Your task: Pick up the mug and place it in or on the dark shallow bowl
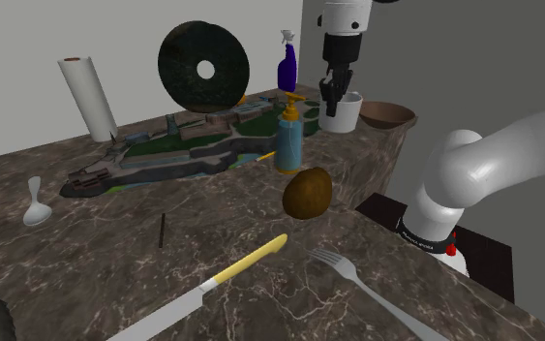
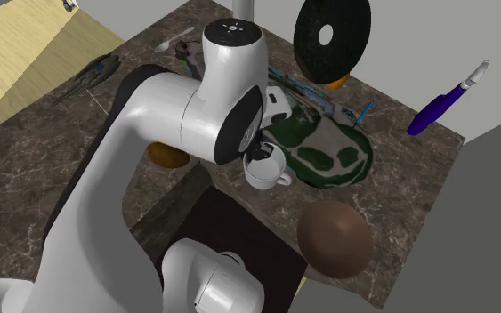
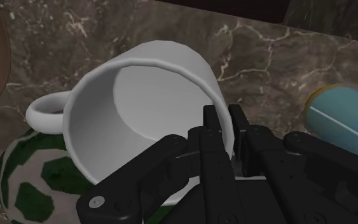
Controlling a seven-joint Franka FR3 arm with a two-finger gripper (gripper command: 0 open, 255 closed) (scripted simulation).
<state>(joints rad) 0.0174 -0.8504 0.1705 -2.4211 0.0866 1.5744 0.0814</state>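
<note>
Mug: one mug (image 3: pixel 142 102), plain white and smooth, with a round wall and a single ring handle. Its mouth opens toward the wrist camera.
Where: it is at the far end of the table (image 1: pixel 164 291) in the shoulder view. There it is just beside the bowl, and in the second exterior view it is at the edge of the landscape model. I cannot tell whether its base touches anything.
Fingers: two black fingers (image 3: pixel 217 127) of the gripper (image 3: pixel 228 130) stand narrow. They clasp the mug's wall at the rim, on the side away from the handle.
Bowl: one bowl (image 1: pixel 388 114), brown, shallow and round, with a matte look.
Landscape model: one long model with small buildings and a green-and-grey patchy end.
Bottles: two. One is a pale blue pump bottle (image 1: pixel 290 143) with a yellow top. The other is a deep blue spray bottle (image 1: pixel 287 68) with a white trigger.
Disc: one disc (image 1: pixel 203 66), dark and speckled, with a round hole in the middle. It stands on edge.
Cutlery: three pieces. They are a knife (image 1: pixel 212 286) with a yellow handle, a grey fork (image 1: pixel 357 281) and a pale spoon (image 1: pixel 35 205).
Others: one white paper roll (image 1: pixel 88 97), leaning, and one brown egg-shaped thing (image 1: pixel 307 193).
Table: dark brown stone with pale veins.
</note>
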